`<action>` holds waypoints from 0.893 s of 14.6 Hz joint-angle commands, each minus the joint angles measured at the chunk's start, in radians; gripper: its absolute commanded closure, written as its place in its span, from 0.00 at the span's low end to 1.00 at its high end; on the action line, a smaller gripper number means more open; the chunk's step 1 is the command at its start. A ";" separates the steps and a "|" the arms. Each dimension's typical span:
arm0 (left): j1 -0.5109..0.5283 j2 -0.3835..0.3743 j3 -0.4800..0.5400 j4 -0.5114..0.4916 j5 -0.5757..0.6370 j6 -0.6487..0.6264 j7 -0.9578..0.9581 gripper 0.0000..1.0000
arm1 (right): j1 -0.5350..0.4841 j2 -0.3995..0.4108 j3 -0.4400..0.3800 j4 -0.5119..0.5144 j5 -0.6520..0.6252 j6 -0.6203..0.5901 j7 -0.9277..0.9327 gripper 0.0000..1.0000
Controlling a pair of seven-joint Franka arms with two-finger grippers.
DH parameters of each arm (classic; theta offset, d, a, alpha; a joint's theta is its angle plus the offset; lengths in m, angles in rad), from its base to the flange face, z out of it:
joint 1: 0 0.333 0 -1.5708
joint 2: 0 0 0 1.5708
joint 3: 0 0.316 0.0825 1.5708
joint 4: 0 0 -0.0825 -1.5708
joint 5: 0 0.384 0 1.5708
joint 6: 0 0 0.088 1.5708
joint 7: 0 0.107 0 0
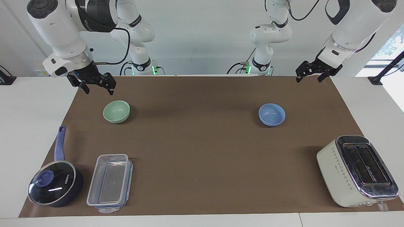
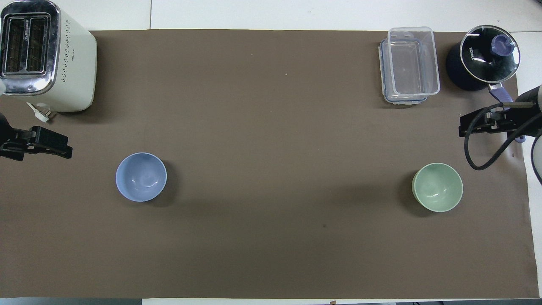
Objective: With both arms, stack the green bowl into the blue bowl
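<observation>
A white table (image 1: 372, 104) carries a brown mat (image 1: 202, 148) over most of its top, with bare white strips at 3, 6 and 9 o'clock in the facing view. A plain white wall (image 1: 202, 37) runs across at 12 o'clock. A bright window (image 1: 391, 44) shows at 2 o'clock, with green foliage outside. The light is even and casts soft shadows on the mat.
</observation>
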 commanded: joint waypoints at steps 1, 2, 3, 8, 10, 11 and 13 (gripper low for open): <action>-0.010 -0.028 0.002 -0.033 0.026 0.021 0.003 0.00 | -0.008 -0.019 0.004 -0.024 0.018 0.026 -0.013 0.00; -0.009 -0.028 0.000 -0.034 0.024 0.027 0.008 0.00 | -0.008 -0.019 0.004 -0.024 0.018 0.026 -0.014 0.00; -0.006 -0.028 0.000 -0.033 0.024 0.032 0.006 0.00 | -0.011 -0.019 0.004 -0.023 0.018 0.026 -0.016 0.00; -0.007 -0.030 0.002 -0.045 0.024 0.050 -0.006 0.00 | -0.011 -0.024 0.004 -0.027 0.018 0.026 -0.013 0.00; -0.001 -0.036 0.002 -0.063 0.024 0.067 0.000 0.00 | -0.011 -0.033 0.003 -0.047 0.018 0.032 -0.013 0.00; 0.002 -0.039 0.002 -0.079 0.024 0.087 0.002 0.00 | -0.013 -0.041 0.003 -0.059 0.018 0.040 -0.017 0.00; 0.002 -0.037 0.002 -0.135 0.024 0.139 0.005 0.00 | -0.019 -0.060 0.001 -0.110 0.018 0.082 -0.025 0.00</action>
